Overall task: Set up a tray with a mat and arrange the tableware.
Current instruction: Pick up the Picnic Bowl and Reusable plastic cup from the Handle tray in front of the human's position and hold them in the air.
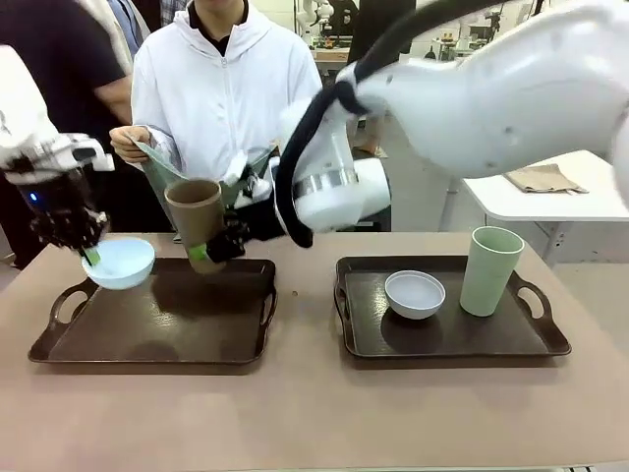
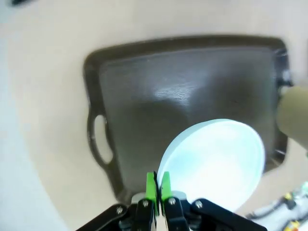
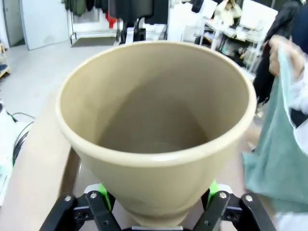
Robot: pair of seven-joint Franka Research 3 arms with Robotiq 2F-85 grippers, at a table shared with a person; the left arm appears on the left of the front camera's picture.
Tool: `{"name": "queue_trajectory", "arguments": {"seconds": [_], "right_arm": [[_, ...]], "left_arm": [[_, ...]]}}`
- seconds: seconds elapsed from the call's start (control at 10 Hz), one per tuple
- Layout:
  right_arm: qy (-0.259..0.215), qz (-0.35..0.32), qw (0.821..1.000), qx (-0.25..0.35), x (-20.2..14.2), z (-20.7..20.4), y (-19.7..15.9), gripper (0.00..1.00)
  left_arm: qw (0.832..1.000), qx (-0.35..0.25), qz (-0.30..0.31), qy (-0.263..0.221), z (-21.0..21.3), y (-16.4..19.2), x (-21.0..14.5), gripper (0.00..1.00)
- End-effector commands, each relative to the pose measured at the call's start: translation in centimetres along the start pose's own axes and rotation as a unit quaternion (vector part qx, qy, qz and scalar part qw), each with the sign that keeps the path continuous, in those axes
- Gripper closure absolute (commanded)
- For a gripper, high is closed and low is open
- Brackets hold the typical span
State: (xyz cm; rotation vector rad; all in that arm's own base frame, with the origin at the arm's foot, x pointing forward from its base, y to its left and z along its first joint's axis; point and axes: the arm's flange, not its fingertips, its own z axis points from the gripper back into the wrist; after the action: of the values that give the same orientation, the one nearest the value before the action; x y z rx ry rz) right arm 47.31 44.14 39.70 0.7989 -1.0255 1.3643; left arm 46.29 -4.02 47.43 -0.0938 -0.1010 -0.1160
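My left gripper [image 1: 90, 256] [image 2: 157, 185] is shut on the rim of the light blue bowl [image 1: 120, 262] [image 2: 216, 161], holding it over the left end of the left dark tray [image 1: 157, 329] [image 2: 159, 82]. The right gripper [image 1: 211, 251] [image 3: 157, 192] reaches across and clasps the brown tumbler [image 1: 197, 221] [image 3: 154, 120] low on its body, tilted, above that tray's far edge. The person holds a pale green mat [image 1: 157, 162] [image 3: 276, 144] just behind it. On the right tray [image 1: 442, 339] stand a pale white bowl [image 1: 414, 294] and a pale green tumbler [image 1: 489, 270].
The left tray's floor is bare under the bowl. The person stands at the far side of the table behind the left tray. A white side table [image 1: 550, 197] with a brown cloth sits at the back right. My right arm spans the middle of the table.
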Motion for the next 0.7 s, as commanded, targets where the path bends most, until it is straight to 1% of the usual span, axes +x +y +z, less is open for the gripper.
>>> {"name": "queue_trajectory", "arguments": {"seconds": [0.0, 0.1, 0.2, 0.3, 0.4, 0.5, 0.6], "right_arm": [[0.044, -0.007, 0.999, -0.015, 4.9, 2.0, 2.5, 0.97], [0.068, -0.025, 0.997, -0.021, 7.1, 2.6, 3.3, 0.97], [0.077, -0.02, 0.997, -0.022, 9.0, 3.3, 4.2, 0.97], [0.099, -0.034, 0.994, -0.027, 10.5, 4.0, 5.1, 0.97], [0.111, -0.037, 0.993, -0.028, 11.3, 4.5, 5.9, 0.97], [0.107, -0.035, 0.993, -0.031, 11.5, 5.0, 6.1, 0.97], [0.098, -0.036, 0.994, -0.023, 11.4, 5.4, 6.2, 0.97]], "left_arm": [[0.999, 0.026, -0.026, -0.035, 7.8, -1.8, -2.3, 1.0], [0.998, 0.04, -0.028, -0.041, 10.4, -2.3, -3.0, 1.0], [0.998, 0.044, -0.03, -0.046, 12.6, -2.7, -3.8, 1.0], [0.997, 0.051, -0.032, -0.043, 14.4, -2.7, -4.6, 1.0], [0.998, 0.053, -0.024, -0.028, 15.6, -2.2, -5.3, 1.0], [0.999, 0.046, -0.019, -0.019, 15.8, -1.7, -5.1, 1.0], [0.997, 0.044, -0.036, -0.048, 15.7, -2.7, -5.6, 1.0]]}}
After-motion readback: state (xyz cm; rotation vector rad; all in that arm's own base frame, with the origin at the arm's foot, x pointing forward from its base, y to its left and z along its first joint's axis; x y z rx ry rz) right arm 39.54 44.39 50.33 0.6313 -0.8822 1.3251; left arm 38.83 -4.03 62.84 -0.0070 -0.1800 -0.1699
